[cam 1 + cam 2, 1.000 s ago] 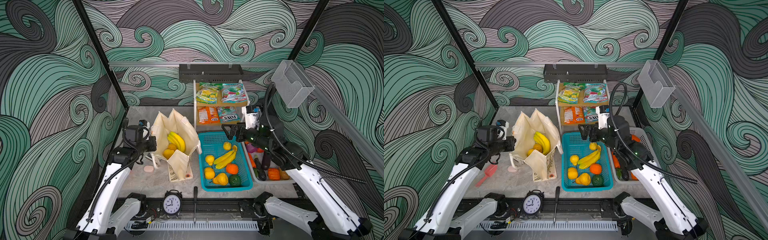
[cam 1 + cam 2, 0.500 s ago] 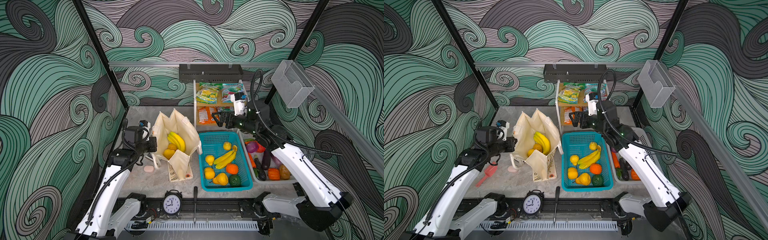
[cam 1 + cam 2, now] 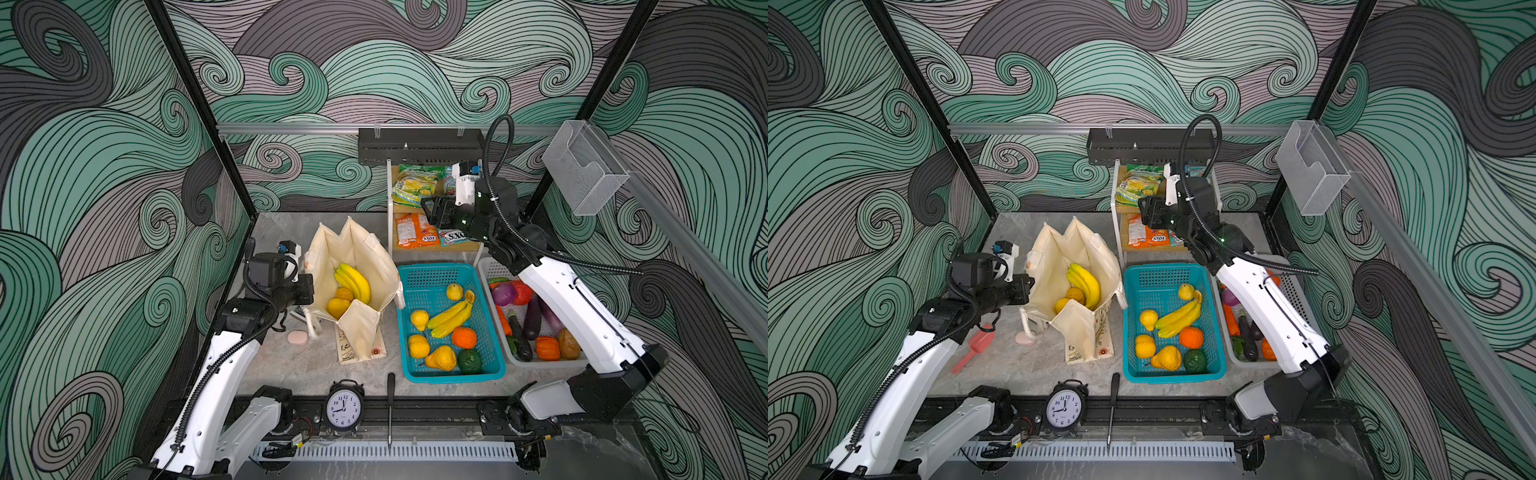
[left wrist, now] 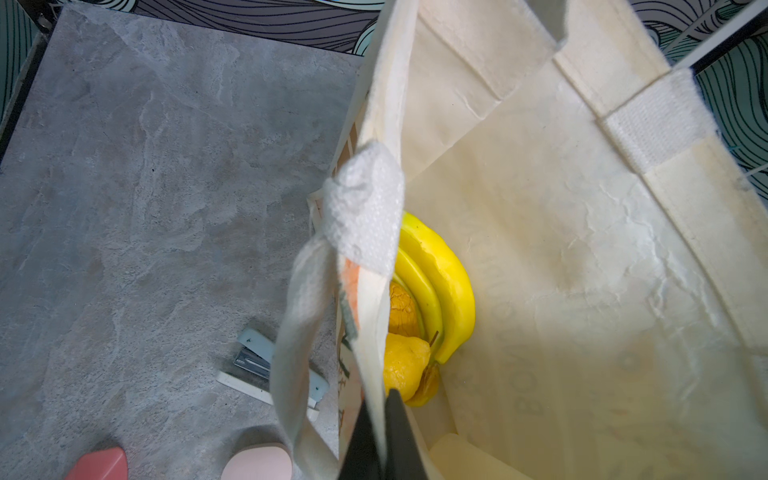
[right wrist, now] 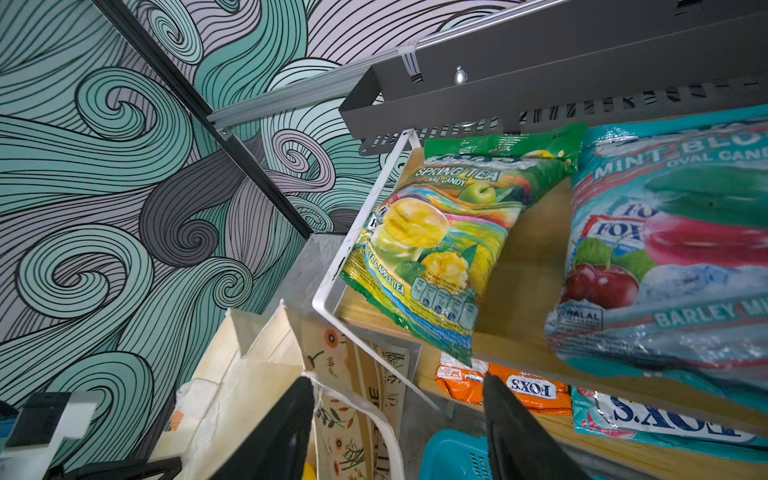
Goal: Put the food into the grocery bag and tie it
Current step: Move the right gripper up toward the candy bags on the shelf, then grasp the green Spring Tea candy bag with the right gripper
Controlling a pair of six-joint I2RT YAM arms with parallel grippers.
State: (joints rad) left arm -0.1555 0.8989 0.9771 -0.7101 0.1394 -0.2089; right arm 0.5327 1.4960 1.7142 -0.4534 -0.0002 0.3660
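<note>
The left gripper [image 4: 380, 401] is clamped tight on the canvas rim of the grocery bag [image 3: 365, 253]. The bag stands open on the table just beside the teal basket [image 3: 415, 376], with a banana bunch [image 3: 355, 280] and yellow-orange fruit [image 3: 337, 306] inside. The right gripper [image 5: 397, 378] hangs with its jaws apart and empty in front of the shelf [image 5: 528, 266], where 2 candy packets lie side by side, the green-yellow packet [image 5: 440, 241] and the teal-red packet [image 5: 665, 249].
</note>
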